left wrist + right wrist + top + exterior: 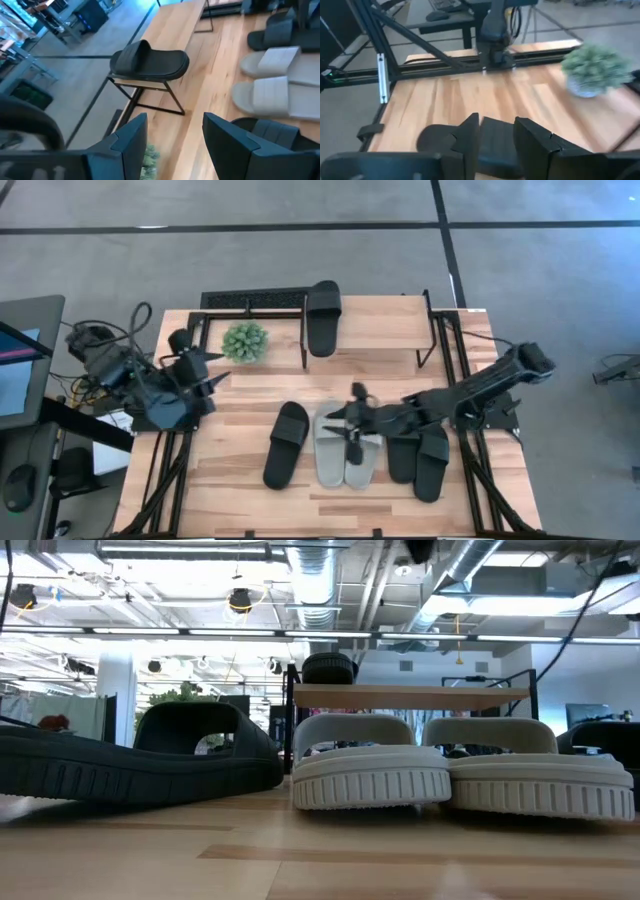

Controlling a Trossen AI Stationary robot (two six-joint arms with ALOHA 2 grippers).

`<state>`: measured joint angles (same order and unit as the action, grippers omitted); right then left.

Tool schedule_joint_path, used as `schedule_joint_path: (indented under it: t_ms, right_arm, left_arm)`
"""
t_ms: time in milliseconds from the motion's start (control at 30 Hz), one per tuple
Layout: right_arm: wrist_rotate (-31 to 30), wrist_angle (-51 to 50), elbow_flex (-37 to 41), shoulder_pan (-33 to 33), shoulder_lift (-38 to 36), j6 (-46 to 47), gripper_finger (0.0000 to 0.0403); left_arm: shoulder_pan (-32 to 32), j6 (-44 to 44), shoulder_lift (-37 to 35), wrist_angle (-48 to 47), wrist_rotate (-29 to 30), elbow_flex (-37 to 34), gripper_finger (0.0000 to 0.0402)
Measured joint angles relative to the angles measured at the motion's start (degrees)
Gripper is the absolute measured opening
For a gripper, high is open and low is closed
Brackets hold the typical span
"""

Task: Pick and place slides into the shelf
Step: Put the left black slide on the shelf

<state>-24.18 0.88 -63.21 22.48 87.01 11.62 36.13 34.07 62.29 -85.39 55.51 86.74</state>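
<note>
The shelf point(390, 325) stands at the table's far middle. One black slide point(323, 317) lies sole down across its wooden top board point(180, 30). A single black slide point(287, 443) rests on the table, with the grey pair point(345, 448) to its right and a black pair point(420, 460) further right. My right gripper point(340, 422) hovers open above the grey pair and points toward the single black slide point(440, 137), which shows beyond its fingers. My left gripper point(218, 372) is open near the table's left edge, beside the plant. Neither gripper appears in the low view.
A small potted plant point(245, 341) stands on the table, left of the shelf's front. A desk with a monitor point(20, 360) stands off the table's left side. Bare tabletop point(200, 480) lies at the near left corner.
</note>
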Motion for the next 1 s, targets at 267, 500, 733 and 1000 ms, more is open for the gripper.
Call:
schedule_joint_path:
  t_ms: [267,500,733,1000]
  right_arm:
    - [1.8,-6.6,-13.8,-0.1,14.1,0.4,0.0175]
    - [1.8,-8.7,-21.8,-0.3,24.4,0.3,0.0188]
    - [0.1,-8.8,-28.1,-0.1,33.5,0.0,0.0183]
    - [-7.3,-11.8,-31.2,-0.2,37.2,0.0,0.0186]
  left_arm:
    - [4.1,2.0,-8.6,8.7,0.7,-14.1,0.0181]
    - [5.2,3.1,-9.0,10.9,0.7,-19.4,0.0181]
    - [5.2,3.3,-9.2,11.7,1.8,-19.9,0.0181]
    - [5.2,3.2,-9.5,11.5,2.4,-19.9,0.0181]
